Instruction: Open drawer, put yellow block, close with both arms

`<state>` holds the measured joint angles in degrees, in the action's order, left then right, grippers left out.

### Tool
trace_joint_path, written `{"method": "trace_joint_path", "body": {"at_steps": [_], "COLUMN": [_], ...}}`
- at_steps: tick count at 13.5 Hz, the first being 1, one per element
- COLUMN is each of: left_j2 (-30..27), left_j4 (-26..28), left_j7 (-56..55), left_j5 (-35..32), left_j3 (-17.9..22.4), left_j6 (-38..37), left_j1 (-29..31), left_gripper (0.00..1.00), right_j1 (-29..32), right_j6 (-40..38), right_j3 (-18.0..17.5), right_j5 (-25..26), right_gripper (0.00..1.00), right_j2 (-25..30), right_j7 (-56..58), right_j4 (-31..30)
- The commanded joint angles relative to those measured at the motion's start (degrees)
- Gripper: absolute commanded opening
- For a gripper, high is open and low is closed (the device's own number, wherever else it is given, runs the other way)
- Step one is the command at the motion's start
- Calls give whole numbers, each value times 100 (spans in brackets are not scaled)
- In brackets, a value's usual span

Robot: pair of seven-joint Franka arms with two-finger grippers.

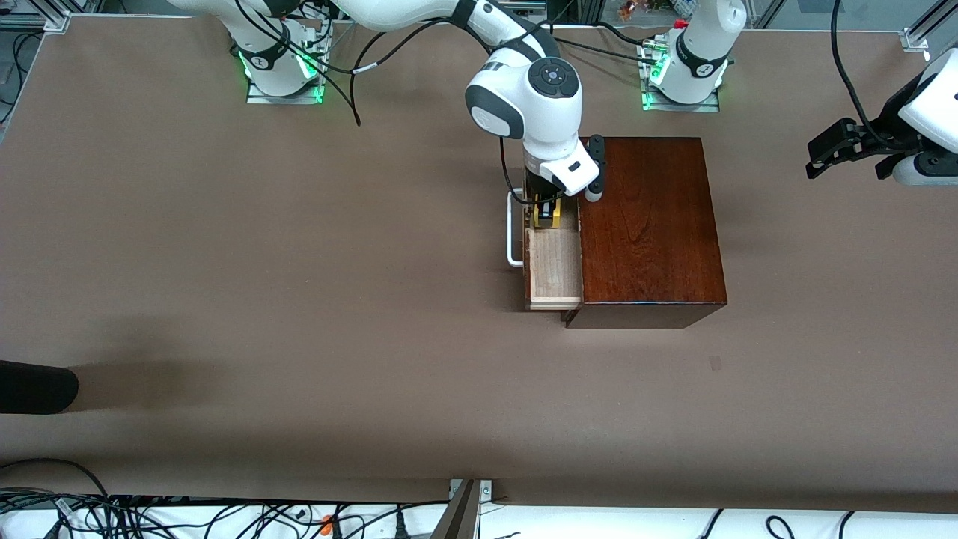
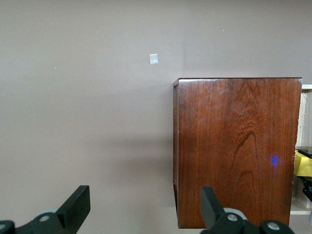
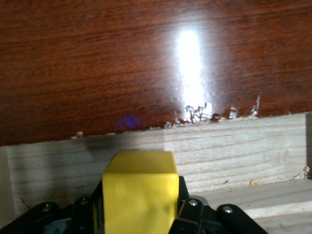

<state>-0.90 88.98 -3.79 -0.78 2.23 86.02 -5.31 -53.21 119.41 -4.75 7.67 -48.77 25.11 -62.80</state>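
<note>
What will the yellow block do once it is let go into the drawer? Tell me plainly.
The yellow block, held by the right gripper over the open drawer, has flat faces, so it will probably settle, not roll. It looks rigid, keeping its shape in the jaws. The left gripper waits open beside the wooden box.

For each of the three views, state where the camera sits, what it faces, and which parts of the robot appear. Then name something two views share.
Front view: high across the table, facing both bases; shows both arms, the box, the open drawer, and the left tool open in the air.
Left wrist view: looks down on the box top and table; open left tool fingers show.
Right wrist view: close inside the drawer; right tool grips the yellow block.
Shared: all three show the block.
</note>
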Motion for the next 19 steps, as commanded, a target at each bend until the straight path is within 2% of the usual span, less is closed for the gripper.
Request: {"method": "trace_joint_path", "body": {"at_steps": [1,3,6,7,8,14,19], "left_j2": [-7,-7,-7,2,2,72,99], "left_j4": [-83,-83,-83,-83,-83,-91,-100], "left_j7": [54,46,46,46,46,45,62], "left_j5": [158,158,166,166,166,210,193], "left_j3": [14,14,14,14,14,14,14], "left_j6": [-208,-218,-218,-209,-209,-200,-200], "left_j1": [12,4,4,12,12,-14,3], "left_gripper": [100,100,100,100,100,100,100], "right_j1": [-6,-14,12,29,47,38,213], "right_j6": [-146,-146,-155,-155,-155,-505,-1068], "right_j3": [35,35,35,35,35,27,0], "right_j5": [120,120,103,103,94,41,-29], "right_gripper": [52,52,57,70,100,100,100], "right_j2": [-98,-98,-98,-89,-80,139,823], "right_j7": [-76,-94,-94,-94,-85,-304,-401], "right_j4": [75,31,22,31,31,84,224]}}
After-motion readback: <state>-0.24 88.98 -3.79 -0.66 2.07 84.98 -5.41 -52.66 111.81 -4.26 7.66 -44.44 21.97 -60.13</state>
